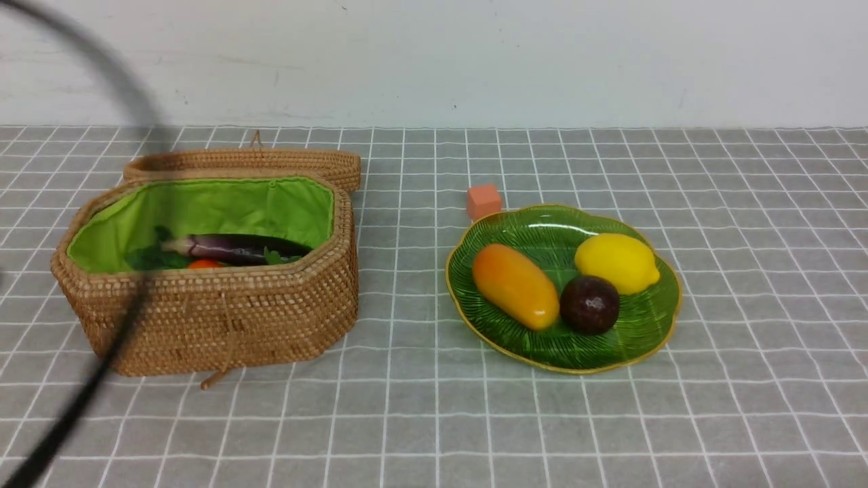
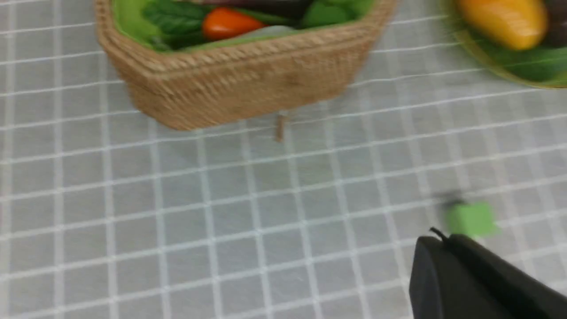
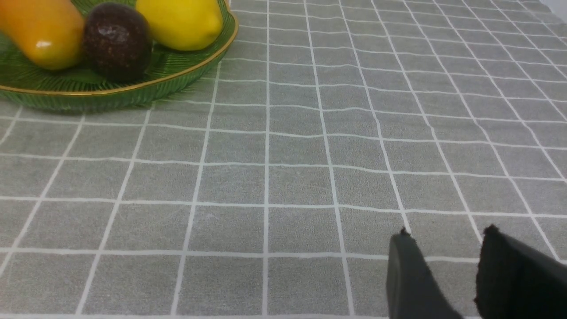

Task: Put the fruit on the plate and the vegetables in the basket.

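Note:
The woven basket (image 1: 203, 318) stands open at the left, its green lining showing. Inside lie the purple aubergine (image 1: 237, 247), the orange carrot (image 2: 228, 23) and green leaves (image 2: 175, 15). On the green plate (image 1: 637, 332) at the right rest the orange-yellow mango-like fruit (image 1: 514, 286), the lemon (image 1: 617, 262) and the dark round fruit (image 1: 588, 304). My left gripper (image 2: 443, 241) is shut on nothing, above the cloth in front of the basket. My right gripper (image 3: 446, 235) is open and empty over bare cloth, with the plate (image 3: 133, 91) some way off. Neither gripper shows in the front view.
The basket's lid (image 1: 244, 163) leans behind it. A small orange cube (image 1: 483, 200) sits just behind the plate. A small green block (image 2: 470, 218) lies on the cloth by my left gripper's tip. A blurred black cable (image 1: 88, 386) crosses the front view's left side.

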Robot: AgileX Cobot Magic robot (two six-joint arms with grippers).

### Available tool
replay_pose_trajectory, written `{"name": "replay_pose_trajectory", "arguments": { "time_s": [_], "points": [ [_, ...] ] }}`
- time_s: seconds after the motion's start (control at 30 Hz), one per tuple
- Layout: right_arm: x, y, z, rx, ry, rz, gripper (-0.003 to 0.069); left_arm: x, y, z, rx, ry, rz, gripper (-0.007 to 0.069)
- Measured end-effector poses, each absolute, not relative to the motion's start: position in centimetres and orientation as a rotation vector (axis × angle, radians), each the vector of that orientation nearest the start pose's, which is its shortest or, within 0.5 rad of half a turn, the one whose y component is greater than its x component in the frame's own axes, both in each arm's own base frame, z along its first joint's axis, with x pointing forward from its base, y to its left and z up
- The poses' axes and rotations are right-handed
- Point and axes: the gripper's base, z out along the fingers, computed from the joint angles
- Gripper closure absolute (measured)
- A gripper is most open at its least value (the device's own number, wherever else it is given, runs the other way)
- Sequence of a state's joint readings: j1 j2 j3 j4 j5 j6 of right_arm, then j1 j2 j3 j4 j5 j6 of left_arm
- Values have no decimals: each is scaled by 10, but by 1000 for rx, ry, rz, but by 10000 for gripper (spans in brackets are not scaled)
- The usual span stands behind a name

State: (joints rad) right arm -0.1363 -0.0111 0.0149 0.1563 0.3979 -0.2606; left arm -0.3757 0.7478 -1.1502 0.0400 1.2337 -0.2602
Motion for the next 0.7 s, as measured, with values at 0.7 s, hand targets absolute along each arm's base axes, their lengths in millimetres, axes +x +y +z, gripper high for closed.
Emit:
{"name": "replay_pose_trajectory", "arguments": {
  "time_s": [0.7],
  "points": [
    [52,-2,173,-23,1883,-117,417,5,1,299,-39,1834,-508,638]
  ]
}}
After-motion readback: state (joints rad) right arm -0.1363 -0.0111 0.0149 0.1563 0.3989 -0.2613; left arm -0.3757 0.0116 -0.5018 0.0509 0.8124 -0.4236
